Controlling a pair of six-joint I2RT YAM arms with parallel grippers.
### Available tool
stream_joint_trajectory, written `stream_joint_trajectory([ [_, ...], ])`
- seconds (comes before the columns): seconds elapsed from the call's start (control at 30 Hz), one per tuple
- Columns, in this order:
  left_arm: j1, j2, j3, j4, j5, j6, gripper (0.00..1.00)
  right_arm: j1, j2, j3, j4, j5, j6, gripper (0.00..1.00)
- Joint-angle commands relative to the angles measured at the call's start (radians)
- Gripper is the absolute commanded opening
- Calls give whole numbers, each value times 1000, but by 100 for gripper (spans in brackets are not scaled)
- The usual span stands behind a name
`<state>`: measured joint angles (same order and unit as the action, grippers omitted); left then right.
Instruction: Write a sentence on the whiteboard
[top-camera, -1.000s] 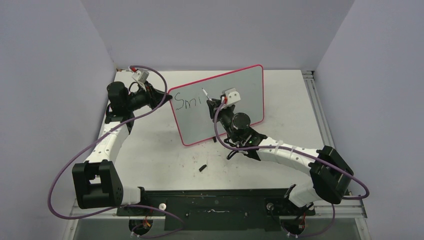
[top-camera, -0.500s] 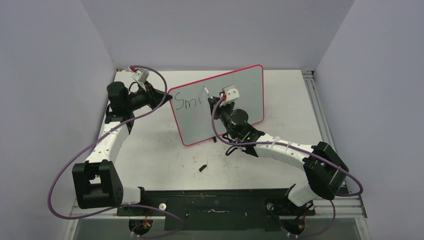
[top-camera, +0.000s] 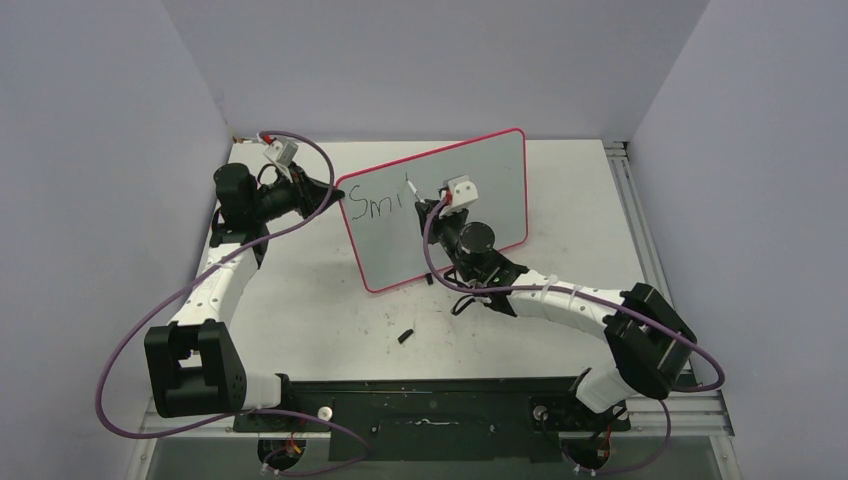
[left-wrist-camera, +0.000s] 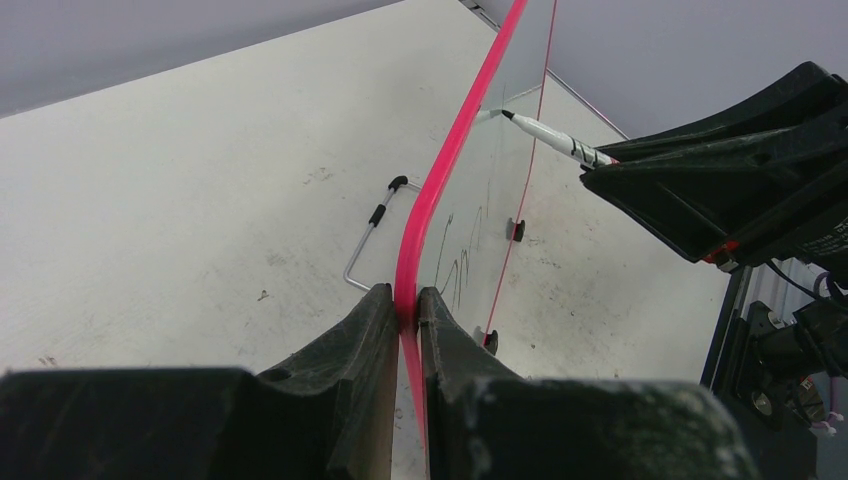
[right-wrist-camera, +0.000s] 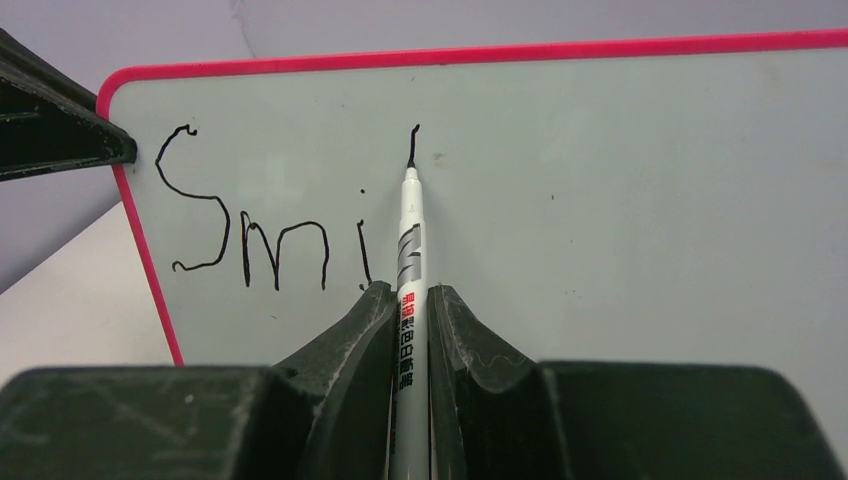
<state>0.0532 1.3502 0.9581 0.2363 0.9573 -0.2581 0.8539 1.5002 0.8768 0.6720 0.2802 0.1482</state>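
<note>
Whiteboard (top-camera: 490, 190) edge in left pincer (left-wrist-camera: 405, 300); marker (right-wrist-camera: 410, 230) in right pincer (right-wrist-camera: 408, 295), tip touching face

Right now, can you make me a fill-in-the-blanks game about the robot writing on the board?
The whiteboard reads ____ so far.
The right gripper holds a marker with ____ ink.
The left gripper pinches the whiteboard's pink-red ____.
Missing words: Smi; black; rim.

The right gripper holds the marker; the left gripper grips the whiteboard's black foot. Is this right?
No. The left gripper is shut on the pink-red rim of the whiteboard instead, as the left wrist view shows. The right gripper does hold the marker.
</note>
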Motion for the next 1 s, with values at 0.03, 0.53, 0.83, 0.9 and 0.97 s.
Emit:
stream_joint_trajectory([
  [0.03, 3, -28, 7, 1, 19, 16, 0, 20, -13, -36, -14, 7, 27, 5],
  [0.53, 2, -29, 4, 5, 21, 13, 0, 49, -41, -125, -44, 32, 75, 5],
  [0.83, 4, -29, 4, 6, 20, 13, 0, 56, -50, -138, -53, 49, 72, 5],
  [0.9, 4, -30, 3, 6, 21, 13, 0, 56, -55, -132, -54, 51, 66, 5],
  [0.97, 4, -31, 4, 6, 21, 13, 0, 57, -57, -124, -54, 52, 60, 5],
])
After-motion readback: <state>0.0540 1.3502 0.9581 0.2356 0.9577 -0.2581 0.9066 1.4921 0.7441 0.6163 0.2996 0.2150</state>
